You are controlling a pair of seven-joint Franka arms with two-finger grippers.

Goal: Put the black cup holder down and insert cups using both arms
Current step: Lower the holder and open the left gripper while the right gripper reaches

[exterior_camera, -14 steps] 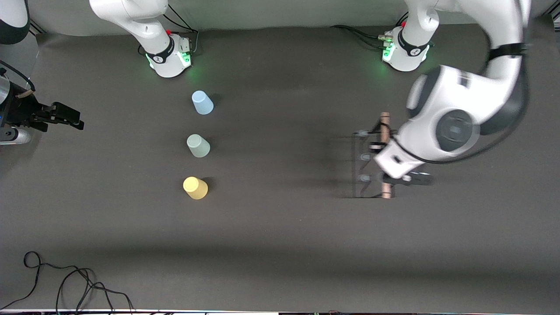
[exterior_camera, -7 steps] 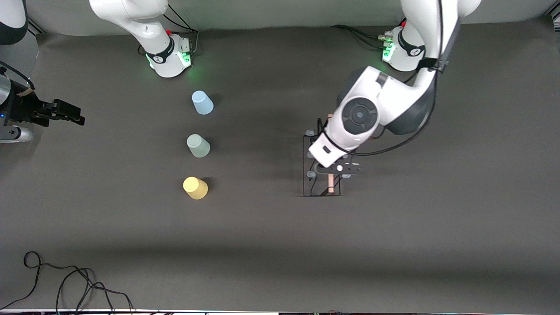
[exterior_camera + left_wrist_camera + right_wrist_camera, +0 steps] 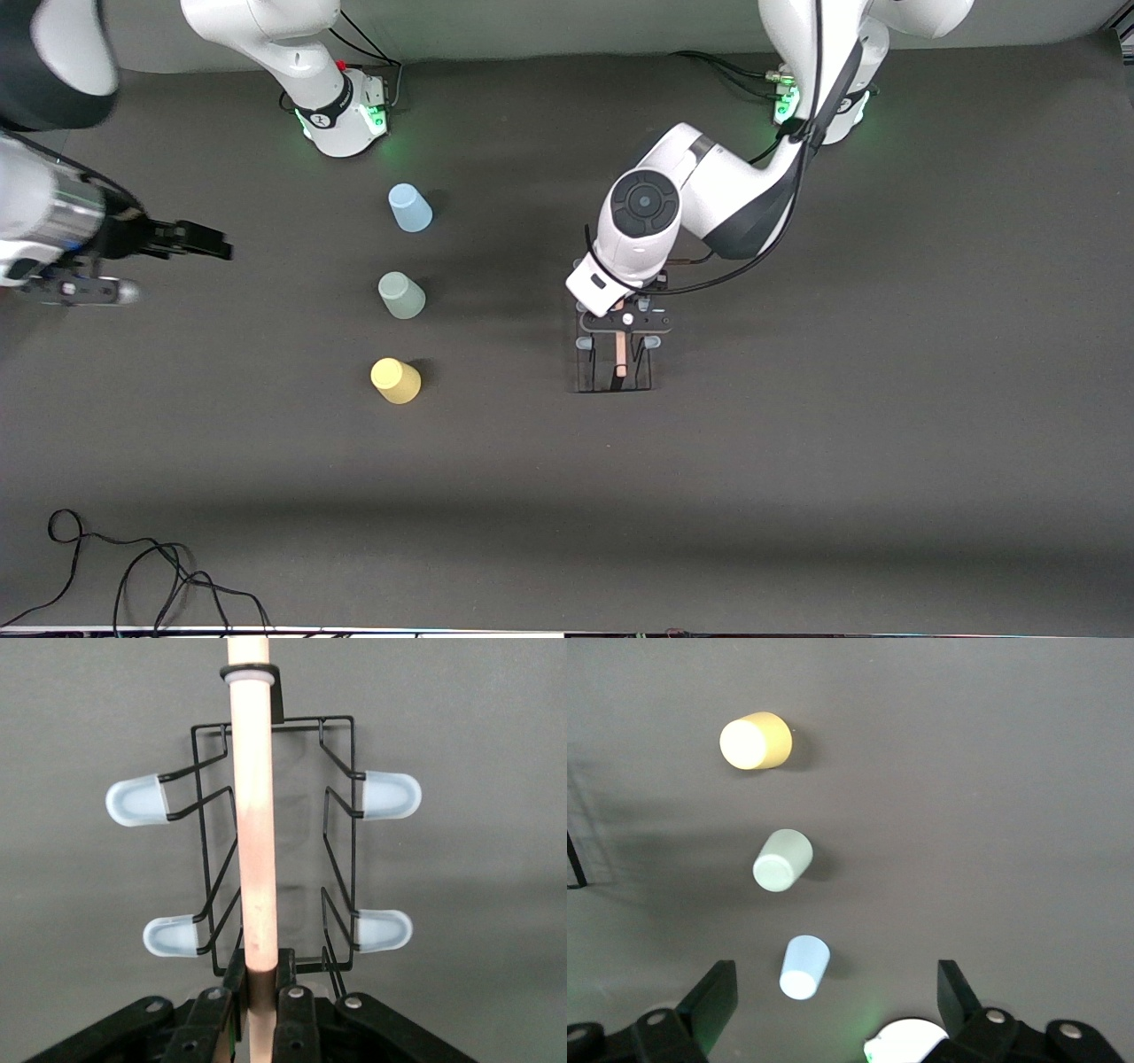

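Left hand [image 3: 624, 321] clamped on wooden handle [image 3: 253, 815] of black cup holder [image 3: 613, 359], mid-desk. We judge rack light, stiff; handle best hold. Right hand [image 3: 190, 240] wide, empty, near cups [image 3: 403, 295]; cups light, slippery.

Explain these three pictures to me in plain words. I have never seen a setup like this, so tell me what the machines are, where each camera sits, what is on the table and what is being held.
Two white robot arms stand at a dark table. The wide picture comes from a high camera facing them; the other two come from cameras on each arm's wrist.

The left gripper is shut on the wooden handle of the black cup holder, a thin wire rack with pale-capped pegs. Whether the rack touches the table yet cannot be told.

The right gripper is open and holds nothing, over the table at the right arm's end.

Three upturned cups stand in a row between the rack and that gripper: the light blue cup nearest the robot bases, the pale green cup in the middle, the yellow cup nearest the front camera.
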